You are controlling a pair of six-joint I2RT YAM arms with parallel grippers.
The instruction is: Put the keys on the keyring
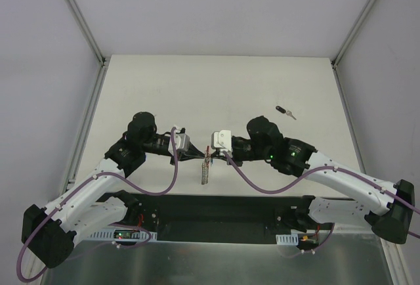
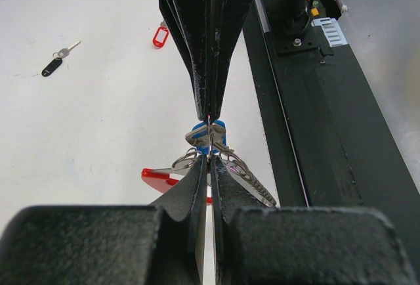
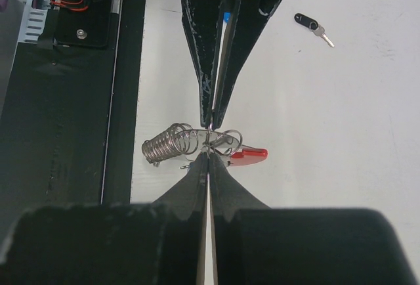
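The left gripper (image 2: 209, 163) and right gripper (image 3: 208, 160) meet tip to tip, both clamped shut on the keyring (image 3: 169, 143) — a blue key (image 2: 209, 132) sits right against it. A black key (image 1: 285, 111) lies well apart from the keyring.

No legible text, brand or number anywhere. White plate (image 2: 330, 31) on the black base rail (image 2: 341, 134) along the near edge of the table (image 2: 98, 121): rows of slots, not print. Slots too in the white strip (image 3: 36, 19) at the top left of the right wrist view. Black key tag (image 2: 51, 67) and red key tag (image 2: 160, 37): no readable marking.
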